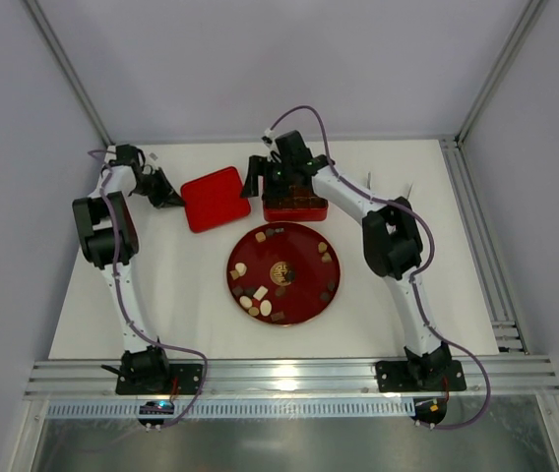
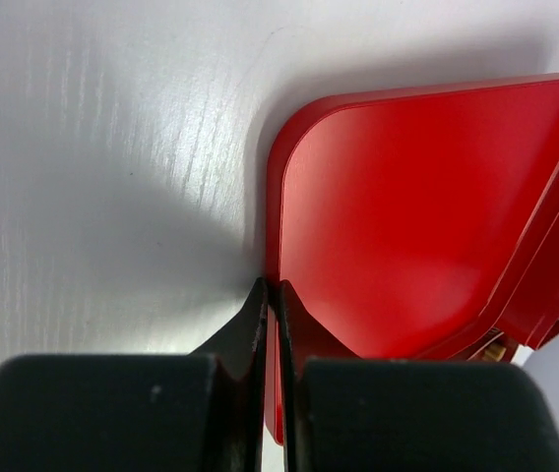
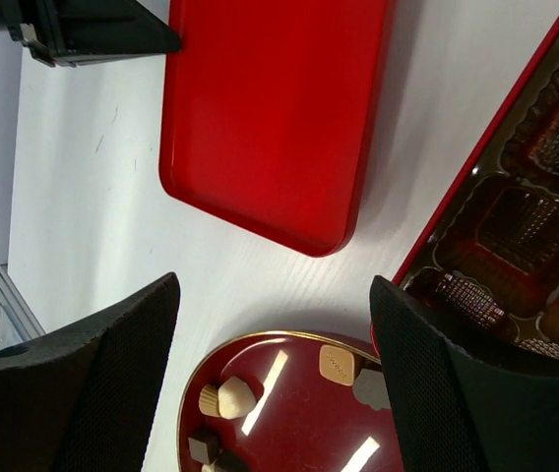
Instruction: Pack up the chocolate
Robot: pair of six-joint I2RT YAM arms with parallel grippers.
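Several chocolate pieces point(image 1: 261, 293) in dark brown, tan and cream lie round the rim of a round red plate point(image 1: 304, 293). In the right wrist view a square tan piece point(image 3: 340, 364) and a cream one point(image 3: 235, 396) sit near the plate's rim point(image 3: 260, 340). A flat red lid point(image 1: 214, 199) lies left of the open red box point(image 1: 297, 208), whose brown moulded tray point(image 3: 516, 226) shows. My left gripper point(image 2: 272, 292) is shut on the lid's point(image 2: 398, 226) left edge. My right gripper point(image 3: 275, 324) hangs open, holding nothing, over the gap between box, lid point(image 3: 270, 108) and plate.
A gold emblem point(image 1: 281, 272) marks the plate's centre. The white table point(image 1: 161, 295) ends at an aluminium rail point(image 1: 289, 374) in front. Grey walls and frame posts close the back and sides. My left gripper point(image 3: 102, 34) shows at the lid's left edge in the right wrist view.
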